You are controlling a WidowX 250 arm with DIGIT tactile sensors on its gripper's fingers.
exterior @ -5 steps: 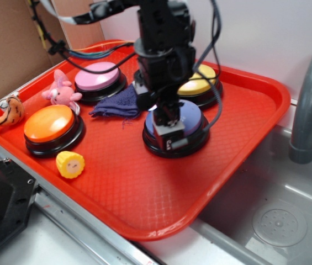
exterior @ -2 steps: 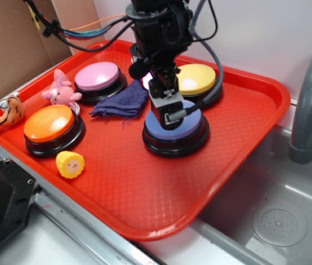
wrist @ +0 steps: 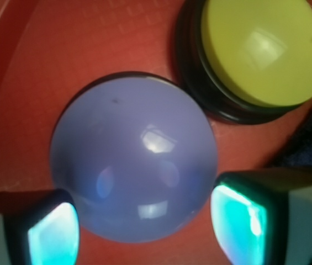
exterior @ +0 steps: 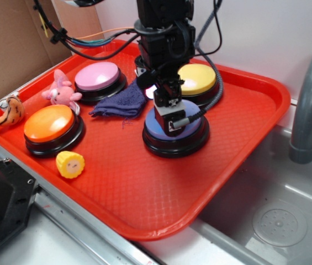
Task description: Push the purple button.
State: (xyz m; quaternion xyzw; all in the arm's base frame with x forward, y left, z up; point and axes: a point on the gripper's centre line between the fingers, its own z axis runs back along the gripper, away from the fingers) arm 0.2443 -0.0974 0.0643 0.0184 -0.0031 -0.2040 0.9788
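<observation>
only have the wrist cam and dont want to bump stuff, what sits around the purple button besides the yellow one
Observer: A dark blue cloth lies on the tray beside the purple button.
Operator: any other buttons
Observer: A pink button sits behind the cloth, and an orange button sits near the tray's left corner.
Operator: anything past the tray
Observer: A sink with a grey faucet adjoins the tray.

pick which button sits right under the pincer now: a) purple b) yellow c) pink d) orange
a, the pincer hangs over the purple button, and the wrist view shows that dome between the two fingertips, with the yellow button off to one side.
</observation>
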